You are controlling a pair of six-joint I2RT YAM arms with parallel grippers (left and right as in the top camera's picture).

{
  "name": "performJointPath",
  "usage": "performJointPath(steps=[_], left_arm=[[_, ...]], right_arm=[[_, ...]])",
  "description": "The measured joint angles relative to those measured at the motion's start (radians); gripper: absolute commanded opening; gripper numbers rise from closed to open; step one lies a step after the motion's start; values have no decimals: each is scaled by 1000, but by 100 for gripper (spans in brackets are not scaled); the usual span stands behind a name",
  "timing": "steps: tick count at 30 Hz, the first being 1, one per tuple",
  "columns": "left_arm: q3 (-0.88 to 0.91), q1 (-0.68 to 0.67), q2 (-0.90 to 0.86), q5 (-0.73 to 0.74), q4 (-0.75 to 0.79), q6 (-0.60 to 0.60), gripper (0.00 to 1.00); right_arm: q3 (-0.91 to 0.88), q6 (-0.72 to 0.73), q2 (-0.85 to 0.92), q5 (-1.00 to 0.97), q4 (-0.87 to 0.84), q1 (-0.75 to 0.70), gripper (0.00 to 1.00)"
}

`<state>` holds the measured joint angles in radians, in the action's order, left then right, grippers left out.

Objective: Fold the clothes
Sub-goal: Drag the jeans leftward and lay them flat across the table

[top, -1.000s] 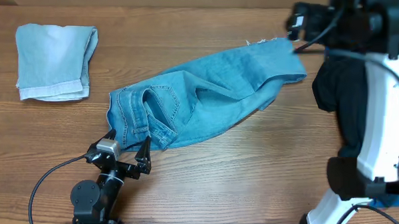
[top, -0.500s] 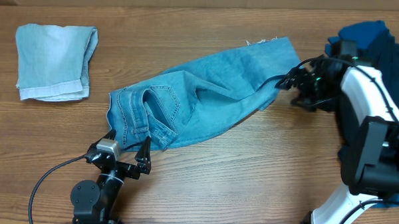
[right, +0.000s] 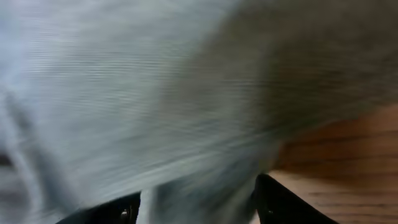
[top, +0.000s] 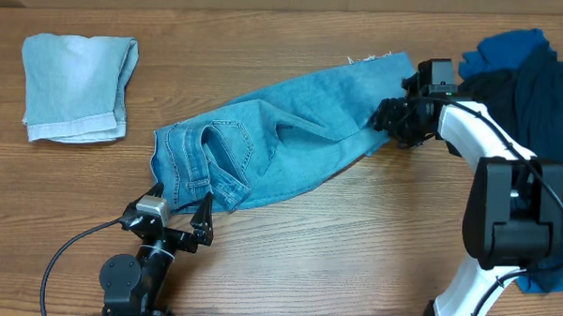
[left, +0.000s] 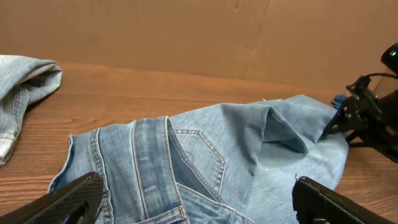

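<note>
Light-blue jeans (top: 291, 144) lie slanted across the table's middle, waistband and stitched pocket at the near left, frayed hem at the far right. My left gripper (top: 178, 203) hovers open just in front of the waistband; in the left wrist view its fingers (left: 68, 199) straddle the waistband (left: 155, 168) without touching it. My right gripper (top: 388, 119) is at the leg's right edge. In the right wrist view blurred denim (right: 155, 93) fills the gap between its fingers (right: 280, 199); whether they grip it I cannot tell.
A folded paler denim piece (top: 77, 85) lies at the far left. A heap of royal-blue (top: 506, 49) and black garments (top: 537, 101) sits at the right edge behind the right arm. A brown cardboard wall (left: 186, 31) backs the table.
The right arm swung down from the far right corner onto the jeans' leg edge, uncovering the dark heap, and its jaws have narrowed around the denim. Left arm and jeans have not moved.
</note>
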<state>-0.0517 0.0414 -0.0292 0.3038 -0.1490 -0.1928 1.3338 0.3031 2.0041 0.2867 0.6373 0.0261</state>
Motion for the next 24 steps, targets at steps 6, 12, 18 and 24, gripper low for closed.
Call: performJointPath(steps=[6, 12, 18, 24], left_arm=[[0, 0, 0, 0, 0, 0, 100], [0, 0, 0, 0, 0, 0, 100], [0, 0, -1, 0, 0, 0, 100], [0, 0, -1, 0, 0, 0, 100]], right_arm=[[0, 12, 15, -66, 8, 1, 4], [399, -9, 18, -223, 521, 2, 4], [801, -9, -28, -600, 1058, 73, 72], [801, -19, -28, -619, 1035, 94, 90]])
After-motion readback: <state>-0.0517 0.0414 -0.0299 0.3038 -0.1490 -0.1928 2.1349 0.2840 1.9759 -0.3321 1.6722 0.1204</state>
